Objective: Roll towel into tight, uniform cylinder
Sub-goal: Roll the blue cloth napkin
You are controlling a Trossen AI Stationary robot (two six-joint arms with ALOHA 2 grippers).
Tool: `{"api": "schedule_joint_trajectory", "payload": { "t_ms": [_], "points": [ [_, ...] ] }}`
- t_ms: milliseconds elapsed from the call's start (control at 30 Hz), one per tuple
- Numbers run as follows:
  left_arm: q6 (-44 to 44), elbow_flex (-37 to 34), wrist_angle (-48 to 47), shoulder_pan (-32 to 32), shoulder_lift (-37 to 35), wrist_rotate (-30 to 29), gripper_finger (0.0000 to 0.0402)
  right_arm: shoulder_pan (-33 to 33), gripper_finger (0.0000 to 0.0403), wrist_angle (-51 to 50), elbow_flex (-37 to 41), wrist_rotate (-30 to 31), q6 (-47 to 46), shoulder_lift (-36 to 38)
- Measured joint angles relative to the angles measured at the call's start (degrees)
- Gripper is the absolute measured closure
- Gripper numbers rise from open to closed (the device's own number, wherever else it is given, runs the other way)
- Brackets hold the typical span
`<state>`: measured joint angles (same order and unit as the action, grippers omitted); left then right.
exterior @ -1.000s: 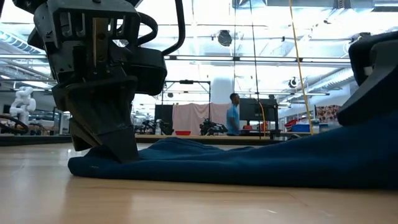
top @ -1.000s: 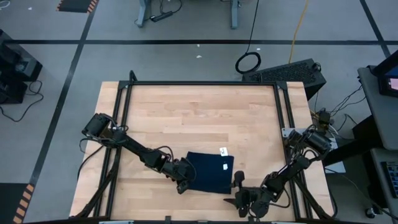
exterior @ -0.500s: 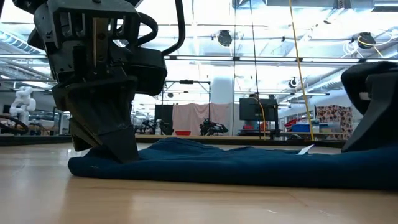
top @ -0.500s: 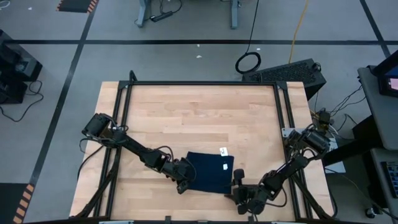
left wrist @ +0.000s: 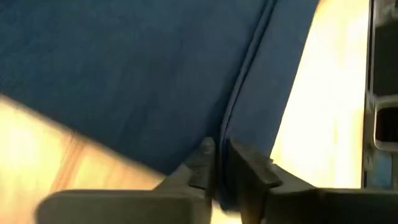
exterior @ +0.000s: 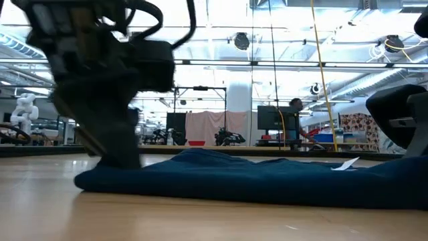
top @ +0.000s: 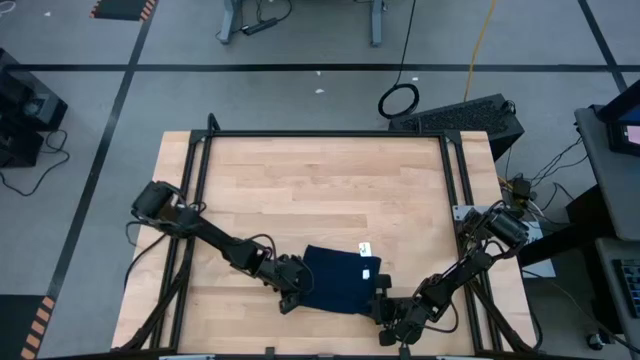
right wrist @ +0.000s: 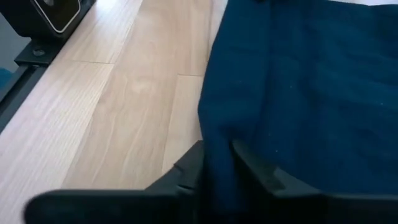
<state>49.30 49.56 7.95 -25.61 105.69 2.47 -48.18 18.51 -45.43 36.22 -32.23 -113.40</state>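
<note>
Left end effector (top: 291, 296): at the towel's left edge, near the desk's front; fingers (left wrist: 205, 163) nearly together but opening, not holding the cloth.
Towel (top: 340, 278): navy, lying flat on the desk (top: 300, 190) between both arms; white tag (top: 365, 247) at its far right corner.
Right end effector (top: 380, 305): at the towel's front right corner; fingers (right wrist: 189, 165) narrowed around the cloth edge, likely holding the other end so the roll stays even.
</note>
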Motion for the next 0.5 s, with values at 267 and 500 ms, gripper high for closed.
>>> {"api": "schedule_joint_trajectory", "payload": {
  "t_ms": [267,500],
  "points": [
    [-10.5,0.1,-14.2,-2.5,-11.5,-1.1,0.0268,-0.3,0.0387,-0.1,0.1,-0.1,-2.4,-0.1],
    [-33.8,0.2,0.8,-15.7,-9.1,-25.4,0.0231,-0.2,0.0381,-0.4,0.1,-0.1,-5.5,-0.1]
  ]
}}
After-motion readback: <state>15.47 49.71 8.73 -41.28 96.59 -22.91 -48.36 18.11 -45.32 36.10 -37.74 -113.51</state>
